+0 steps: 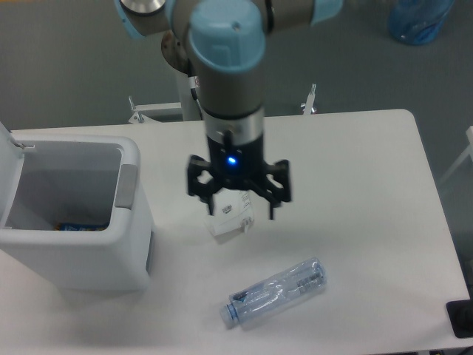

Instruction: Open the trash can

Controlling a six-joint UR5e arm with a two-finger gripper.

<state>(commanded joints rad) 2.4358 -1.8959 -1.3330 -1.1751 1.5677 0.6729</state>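
- A robotics lab or test room, by the look of it.
- An industrial arm [229, 66] is mounted at a plain white surface [355, 192].
- Grey floor [66, 59] all around.
- A blue bag [420, 18] sits on that floor.

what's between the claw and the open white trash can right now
Only bare white table shows between the black two-finger claw and the large white plastic trash can in the fixed camera view; the small white packet lies under the claw.

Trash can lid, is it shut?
No, the trash can lid stands up at the left, and you can see inside.
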